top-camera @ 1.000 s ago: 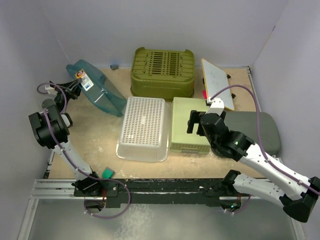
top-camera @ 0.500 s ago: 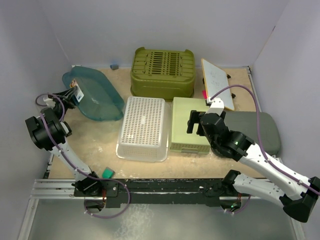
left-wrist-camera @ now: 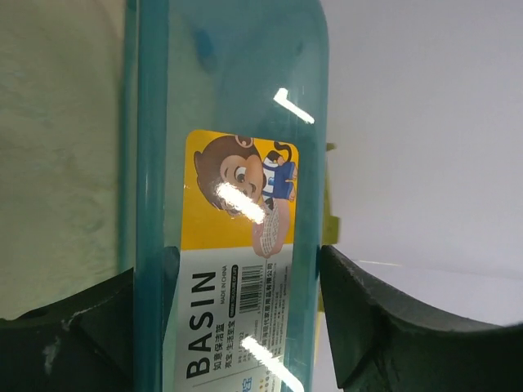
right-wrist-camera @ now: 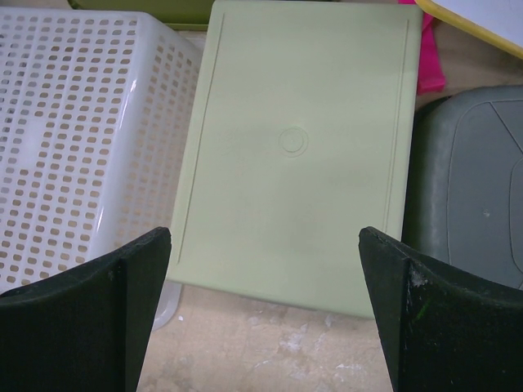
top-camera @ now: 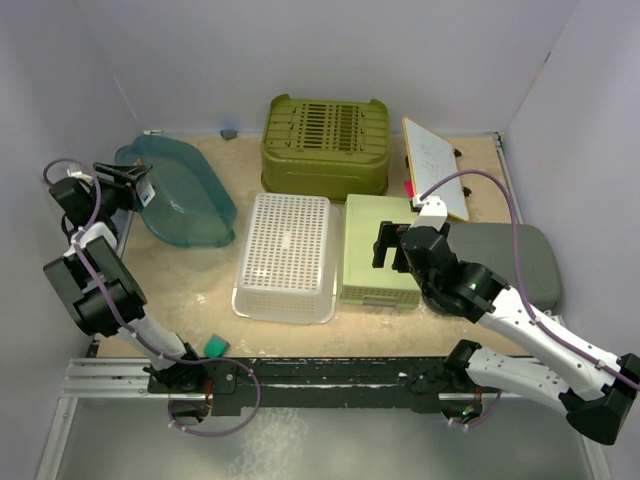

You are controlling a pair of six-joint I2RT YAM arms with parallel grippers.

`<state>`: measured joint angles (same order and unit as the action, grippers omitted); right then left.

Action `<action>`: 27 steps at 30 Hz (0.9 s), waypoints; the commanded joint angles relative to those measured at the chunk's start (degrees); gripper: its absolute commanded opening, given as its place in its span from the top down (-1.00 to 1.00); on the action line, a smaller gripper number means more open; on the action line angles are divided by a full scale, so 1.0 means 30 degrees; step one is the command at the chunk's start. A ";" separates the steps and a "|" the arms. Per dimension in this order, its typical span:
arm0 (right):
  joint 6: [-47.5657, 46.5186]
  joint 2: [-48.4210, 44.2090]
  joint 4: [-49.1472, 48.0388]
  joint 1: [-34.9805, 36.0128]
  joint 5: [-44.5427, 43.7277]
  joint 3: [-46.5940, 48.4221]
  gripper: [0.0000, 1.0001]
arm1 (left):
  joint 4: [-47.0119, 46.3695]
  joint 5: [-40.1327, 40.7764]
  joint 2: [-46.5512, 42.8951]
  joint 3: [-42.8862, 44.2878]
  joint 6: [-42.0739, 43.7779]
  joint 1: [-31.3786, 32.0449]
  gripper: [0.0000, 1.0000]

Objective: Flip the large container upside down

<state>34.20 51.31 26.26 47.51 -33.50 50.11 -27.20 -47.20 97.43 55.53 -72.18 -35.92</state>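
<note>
The large container, a translucent teal basin (top-camera: 185,200), lies low on the table at the left and seems to be mouth down. Its rim, with a yellow and white "BASIN" sticker (left-wrist-camera: 233,269), passes between the fingers of my left gripper (top-camera: 135,188). That gripper (left-wrist-camera: 245,273) is open: the right finger (left-wrist-camera: 384,327) stands clear of the rim, while the left finger shows dark through the plastic. My right gripper (top-camera: 385,245) hangs wide open over a light green box (right-wrist-camera: 298,147) and holds nothing (right-wrist-camera: 265,241).
An olive slotted crate (top-camera: 325,145) stands at the back. A white perforated basket (top-camera: 285,255) sits beside the light green box (top-camera: 378,250). A grey lid (top-camera: 525,260) and a whiteboard (top-camera: 435,165) lie to the right. A small green item (top-camera: 213,346) rests near the front rail.
The basin dropped from standing on edge to lying low on the table. The left gripper swung outward to the left with the rim and opened its fingers. The right arm stayed still.
</note>
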 commanded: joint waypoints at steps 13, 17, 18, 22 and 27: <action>0.0262 0.0043 -0.0883 0.0044 0.0014 0.0055 -0.97 | 1.5148 0.6131 -0.0894 0.1569 1.2586 0.0003 -0.38; 0.0245 0.0246 -0.1135 0.0043 0.0260 0.0098 -0.97 | 1.5856 0.7150 -0.1545 0.1782 1.3005 0.0261 -0.40; 0.0245 0.0282 -0.1173 0.0040 0.0292 0.0112 -0.97 | 1.6035 0.7322 -0.1700 0.1873 1.3099 0.0322 -0.40; 0.0190 0.0307 -0.1260 0.0027 0.0376 0.0151 -0.97 | 1.6650 0.7675 -0.2381 0.2009 1.3250 0.0403 -0.42; 0.0146 0.0299 -0.1298 0.0040 0.0464 0.0114 -0.97 | 1.6876 0.7508 -0.3285 0.2227 1.3019 0.0430 -0.43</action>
<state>34.35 52.38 24.51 47.51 -31.94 50.11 10.63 -35.86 87.61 63.55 -45.87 -34.68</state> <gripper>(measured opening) 0.986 0.718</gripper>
